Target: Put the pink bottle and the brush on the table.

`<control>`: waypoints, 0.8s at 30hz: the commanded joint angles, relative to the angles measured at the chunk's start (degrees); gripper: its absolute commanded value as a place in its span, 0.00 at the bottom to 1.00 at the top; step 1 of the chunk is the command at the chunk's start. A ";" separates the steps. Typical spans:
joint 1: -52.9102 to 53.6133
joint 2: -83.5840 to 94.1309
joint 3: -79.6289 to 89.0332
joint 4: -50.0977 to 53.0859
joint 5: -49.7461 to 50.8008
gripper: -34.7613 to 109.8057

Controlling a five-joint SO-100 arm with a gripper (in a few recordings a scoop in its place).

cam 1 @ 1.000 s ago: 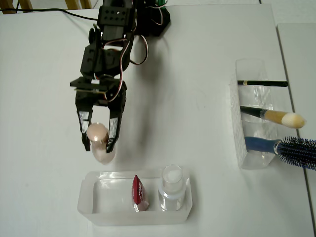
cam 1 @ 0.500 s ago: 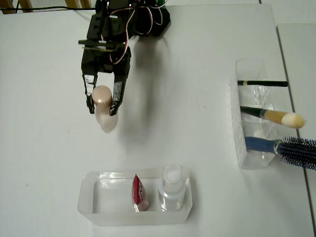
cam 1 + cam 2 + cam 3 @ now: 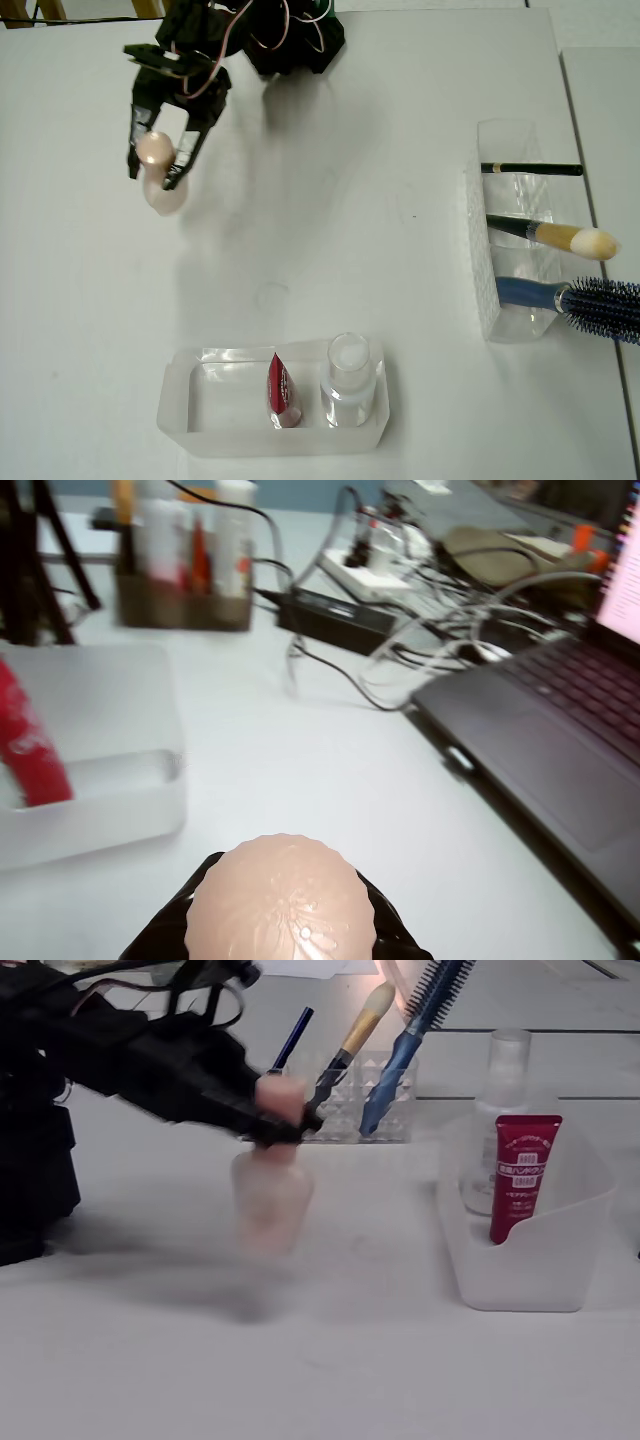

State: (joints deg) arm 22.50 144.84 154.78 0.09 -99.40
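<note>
Plain white tabletop (image 3: 400, 270), matte and smooth; black claw (image 3: 158, 168) clamps the rounded pale-pink plastic bottle (image 3: 160, 190) by its cap.

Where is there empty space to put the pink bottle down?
Big bare table lies between the end effector holding the bottle, the tray and the rack. Both containers are crowded.

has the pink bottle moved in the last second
Yes. In the overhead view the pink bottle, held in the gripper, went up-left, away from the clear tray.
</note>
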 commanded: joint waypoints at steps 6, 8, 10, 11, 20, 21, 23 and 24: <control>10.90 6.59 5.71 -2.11 -2.46 0.24; 13.36 7.03 6.50 -2.37 -2.55 0.24; 16.17 7.38 7.21 -2.37 -2.64 0.24; 17.31 7.38 7.38 -2.37 -2.64 0.24; 25.58 5.10 7.73 -1.41 -1.58 0.24; 25.93 4.48 7.56 -1.23 -1.49 0.24; 26.81 3.25 7.47 -1.41 -1.49 0.24; 27.51 2.55 7.47 -1.58 -1.49 0.24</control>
State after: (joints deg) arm 48.60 147.66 162.69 -0.44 -100.28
